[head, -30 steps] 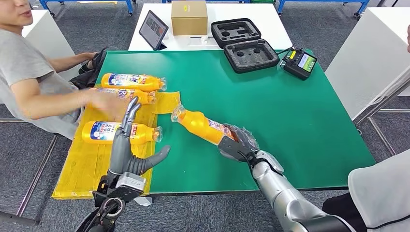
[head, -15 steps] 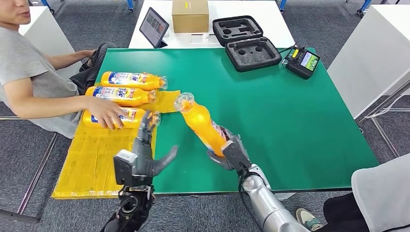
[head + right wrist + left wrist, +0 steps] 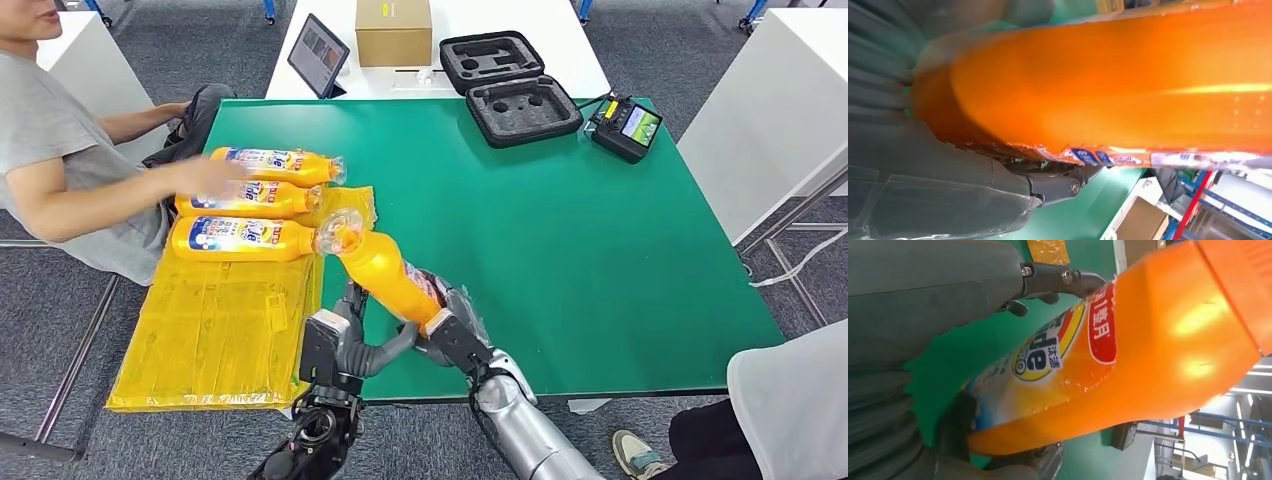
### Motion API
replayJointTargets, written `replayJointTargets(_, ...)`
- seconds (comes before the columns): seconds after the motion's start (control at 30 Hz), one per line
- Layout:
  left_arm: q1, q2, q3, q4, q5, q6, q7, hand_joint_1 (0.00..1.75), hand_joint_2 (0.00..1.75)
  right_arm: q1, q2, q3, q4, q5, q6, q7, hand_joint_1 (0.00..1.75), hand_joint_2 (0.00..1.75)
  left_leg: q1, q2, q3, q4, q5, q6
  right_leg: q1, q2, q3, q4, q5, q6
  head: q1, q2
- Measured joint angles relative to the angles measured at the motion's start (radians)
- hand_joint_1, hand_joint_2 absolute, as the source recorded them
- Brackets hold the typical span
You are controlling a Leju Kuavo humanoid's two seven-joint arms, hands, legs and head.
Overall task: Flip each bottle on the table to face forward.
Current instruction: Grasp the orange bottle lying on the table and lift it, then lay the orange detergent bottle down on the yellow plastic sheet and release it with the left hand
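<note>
Gripping the orange bottle (image 3: 385, 275) base — right robot hand (image 3: 452, 335), left robot hand (image 3: 352, 338) alongside.

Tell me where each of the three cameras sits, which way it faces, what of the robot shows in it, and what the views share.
Head view: high on the body, looking forward and down at the green table; both arms enter from below, left hand and right hand at the orange bottle.
Left wrist view: behind the left hand, facing the bottle's labelled side.
Right wrist view: behind the right hand, facing the bottle's plain orange side.
Shared: all three show the same bottle over the table.
</note>
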Motion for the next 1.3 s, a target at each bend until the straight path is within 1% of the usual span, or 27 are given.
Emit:
replayJointTargets(0.3, -0.014, -0.013, 0.001, -0.004, -0.008, 0.025, -0.004, 0.00, 1.75, -0.005, 0.018, 0.063, 0.006, 0.030, -0.027, 0.015, 1.75, 1.75, 0.000, 0.000, 0.000, 0.000, 0.000, 0.000, 0.000, 0.000, 0.000, 0.000, 0.000, 0.000, 0.000, 0.000)
replayJointTargets(0.53, -0.017, -0.016, 0.022, -0.032, -0.013, 0.035, -0.004, 0.00, 1.75, -0.012, 0.037, 0.119, 0.042, 0.038, -0.060, 0.010, 1.75, 1.75, 0.000, 0.000, -0.001, 0.000, 0.000, 0.000, 0.000, 0.000, -0.001, 0.000, 0.000, 0.000, 0.000, 0.000)
replayJointTargets(0.77, -0.019, -0.032, 0.045, -0.038, -0.002, 0.043, -0.004, 0.00, 1.75, -0.029, 0.051, 0.158, 0.077, 0.051, -0.104, 0.012, 1.75, 1.75, 0.000, 0.000, -0.001, 0.000, 0.000, 0.000, 0.000, 0.000, -0.001, 0.000, 0.000, 0.000, 0.000, 0.000)
replayJointTargets(0.8, -0.020, -0.035, 0.047, -0.037, 0.001, 0.042, -0.004, 0.03, 1.75, -0.031, 0.052, 0.162, 0.081, 0.052, -0.108, 0.013, 1.75, 1.75, 0.000, 0.000, -0.001, 0.000, 0.000, 0.000, 0.000, 0.000, -0.001, 0.000, 0.000, 0.000, 0.000, 0.000)
replayJointTargets(0.87, -0.022, -0.038, 0.052, -0.036, 0.002, 0.042, -0.004, 0.90, 1.75, -0.036, 0.053, 0.169, 0.087, 0.052, -0.111, 0.014, 1.74, 1.75, 0.000, 0.000, -0.001, 0.000, 0.000, 0.000, 0.000, 0.000, -0.001, 0.000, 0.000, 0.000, 0.000, 0.000)
replayJointTargets(0.9, -0.023, -0.039, 0.055, -0.035, 0.003, 0.043, -0.004, 1.34, 1.75, -0.039, 0.053, 0.172, 0.089, 0.052, -0.112, 0.014, 1.64, 1.75, 0.000, 0.000, -0.001, 0.000, 0.000, 0.000, 0.000, 0.000, -0.001, 0.000, 0.000, 0.000, 0.000, 0.000)
replayJointTargets(0.93, -0.023, -0.040, 0.057, -0.034, 0.005, 0.043, -0.004, 1.75, 1.75, -0.041, 0.053, 0.174, 0.091, 0.051, -0.112, 0.015, 1.33, 1.75, 0.000, 0.000, -0.001, 0.000, 0.000, 0.000, 0.000, 0.000, -0.001, 0.000, 0.000, 0.000, 0.000, 0.000)
replayJointTargets(1.0, -0.025, -0.041, 0.059, -0.030, 0.010, 0.042, -0.004, 1.75, 1.75, -0.046, 0.053, 0.179, 0.097, 0.050, -0.112, 0.017, 0.69, 1.75, 0.000, 0.000, -0.001, 0.000, 0.000, 0.000, 0.000, 0.000, -0.001, 0.000, 0.000, 0.000, 0.000, 0.000)
replayJointTargets(1.03, -0.026, -0.041, 0.061, -0.027, 0.011, 0.041, -0.004, 1.75, 1.75, -0.048, 0.053, 0.180, 0.099, 0.050, -0.113, 0.017, 0.43, 1.75, 0.000, 0.000, -0.001, 0.000, 0.000, 0.000, 0.000, 0.000, -0.001, 0.000, 0.000, 0.000, 0.000, 0.000)
replayJointTargets(1.07, -0.027, -0.041, 0.062, -0.026, 0.011, 0.039, -0.004, 1.75, 1.75, -0.050, 0.053, 0.182, 0.102, 0.050, -0.114, 0.018, 0.34, 1.75, 0.000, 0.000, -0.001, 0.000, 0.000, 0.000, 0.000, 0.000, -0.001, 0.000, 0.000, 0.000, 0.000, 0.000)
replayJointTargets(1.13, -0.029, -0.041, 0.066, -0.024, 0.011, 0.034, -0.004, 1.75, 1.75, -0.053, 0.054, 0.187, 0.106, 0.050, -0.116, 0.019, 0.11, 1.75, 0.000, 0.000, -0.001, 0.000, 0.000, 0.000, 0.000, 0.000, -0.001, 0.000, 0.000, 0.000, 0.000, 0.000)
replayJointTargets(1.17, -0.030, -0.041, 0.068, -0.023, 0.011, 0.031, -0.004, 1.75, 1.75, -0.054, 0.054, 0.189, 0.108, 0.050, -0.117, 0.019, 0.03, 1.75, 0.000, 0.000, -0.001, 0.000, 0.000, 0.000, 0.000, 0.000, -0.001, 0.000, 0.000, 0.000, 0.000, 0.000)
replayJointTargets(1.2, -0.032, -0.041, 0.071, -0.021, 0.012, 0.029, -0.004, 1.75, 1.75, -0.054, 0.054, 0.191, 0.110, 0.050, -0.119, 0.019, 0.00, 1.75, 0.000, 0.000, -0.001, 0.000, 0.000, 0.000, 0.000, 0.000, -0.001, 0.000, 0.000, 0.000, 0.000, 0.000)
replayJointTargets(1.3, -0.038, -0.041, 0.075, -0.012, 0.025, 0.011, -0.004, 1.75, 1.75, -0.054, 0.055, 0.197, 0.115, 0.044, -0.126, 0.019, 0.00, 1.75, 0.000, 0.000, -0.001, 0.000, 0.000, 0.000, 0.000, 0.000, -0.001, 0.000, 0.000, 0.000, 0.000, 0.000)
